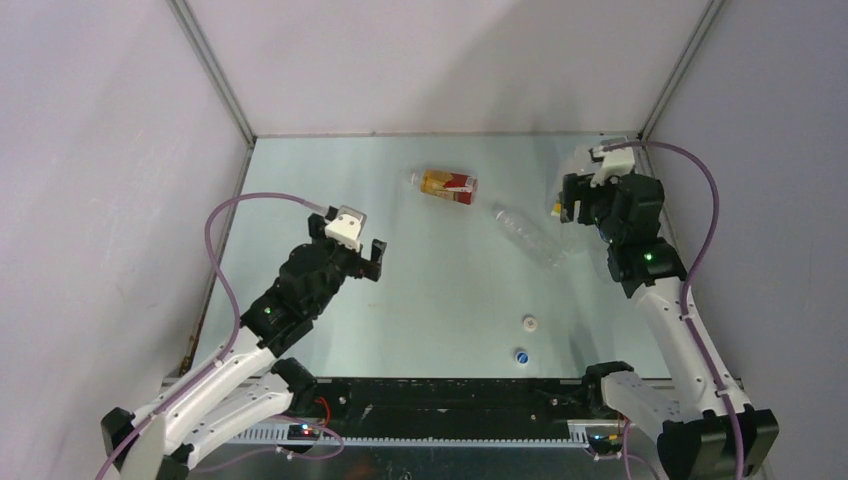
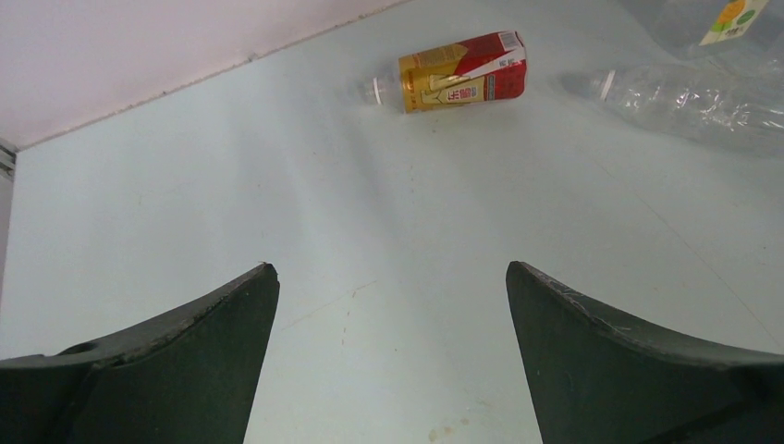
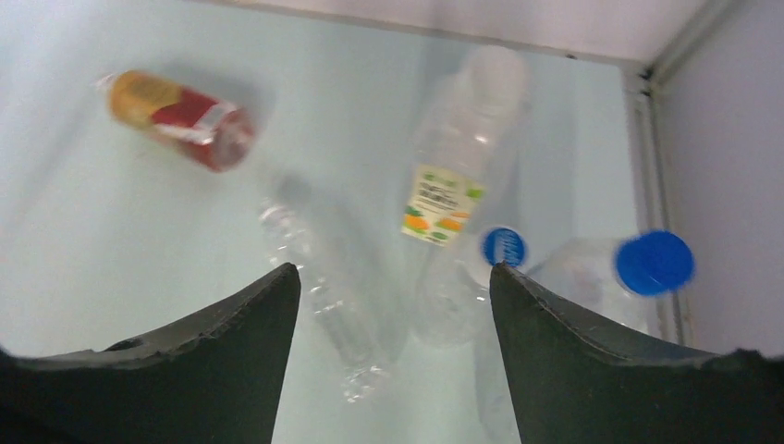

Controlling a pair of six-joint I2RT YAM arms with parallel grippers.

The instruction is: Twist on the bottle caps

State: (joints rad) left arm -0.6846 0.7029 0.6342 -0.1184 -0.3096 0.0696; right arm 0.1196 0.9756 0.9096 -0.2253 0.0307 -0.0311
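Observation:
An amber bottle (image 1: 447, 185) with a red-orange label lies on its side at the back of the table, its neck bare (image 2: 462, 81) (image 3: 180, 116). To its right a clear unlabelled bottle (image 1: 528, 235) lies capless (image 2: 684, 97) (image 3: 319, 296). A white cap (image 1: 529, 322) and a blue cap (image 1: 520, 355) lie loose near the front. A blue cap (image 3: 655, 262) sits on a clear bottle by the right wall. My left gripper (image 1: 372, 262) (image 2: 388, 277) is open over bare table. My right gripper (image 1: 563, 203) (image 3: 393, 273) is open above the clear bottles, holding nothing.
A clear yellow-labelled bottle (image 3: 458, 185) (image 2: 735, 17) stands at the back right under my right gripper, with a round blue cap (image 3: 504, 247) showing beside it. Walls close the table on the left, back and right (image 1: 690, 80). The right wrist view is blurred.

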